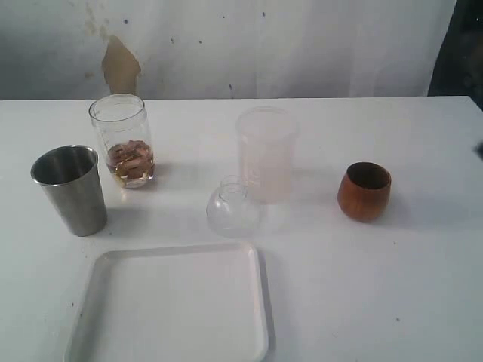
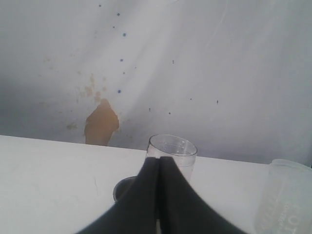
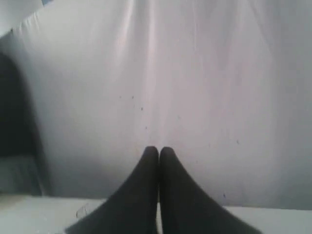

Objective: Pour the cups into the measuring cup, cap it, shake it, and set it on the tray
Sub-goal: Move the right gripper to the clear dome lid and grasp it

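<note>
The left gripper (image 2: 159,160), jaws together, points at the clear tumbler (image 2: 175,148) standing ahead of its tips beside the steel tumbler (image 2: 123,187); the right gripper (image 3: 159,150), also closed, faces the backdrop (image 3: 195,73).

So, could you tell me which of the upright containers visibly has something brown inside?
The clear tumbler behind the steel tumbler: brownish pieces show through its wall, while the frosted container looks empty.
</note>
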Robot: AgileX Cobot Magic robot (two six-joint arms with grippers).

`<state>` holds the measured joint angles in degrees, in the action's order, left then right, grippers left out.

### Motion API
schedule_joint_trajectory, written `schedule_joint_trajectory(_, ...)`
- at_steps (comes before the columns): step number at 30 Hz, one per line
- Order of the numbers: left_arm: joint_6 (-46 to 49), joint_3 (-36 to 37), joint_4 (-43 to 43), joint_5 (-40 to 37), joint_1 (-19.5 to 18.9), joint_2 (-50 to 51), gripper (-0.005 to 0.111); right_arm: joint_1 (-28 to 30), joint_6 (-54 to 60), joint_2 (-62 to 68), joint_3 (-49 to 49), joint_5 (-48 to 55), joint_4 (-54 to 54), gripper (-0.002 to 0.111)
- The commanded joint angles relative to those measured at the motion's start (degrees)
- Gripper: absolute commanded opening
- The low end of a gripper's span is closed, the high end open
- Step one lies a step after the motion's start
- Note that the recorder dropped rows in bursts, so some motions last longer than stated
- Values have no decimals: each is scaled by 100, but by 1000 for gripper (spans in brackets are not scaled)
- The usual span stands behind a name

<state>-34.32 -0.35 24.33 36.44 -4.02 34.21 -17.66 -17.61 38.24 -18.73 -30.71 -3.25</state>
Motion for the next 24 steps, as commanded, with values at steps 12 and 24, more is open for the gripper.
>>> schedule_joint_trajectory(12, 177, 35, -18, -58, 13, -20, 0, -650, -3646, 4466, -2662, 3417, -5228, 22)
schedule_joint_trajectory(24, 248, 35, -109, -58, 13, -20, 0, -1197, 1933, 5457, -4833, 7275, -154, 25)
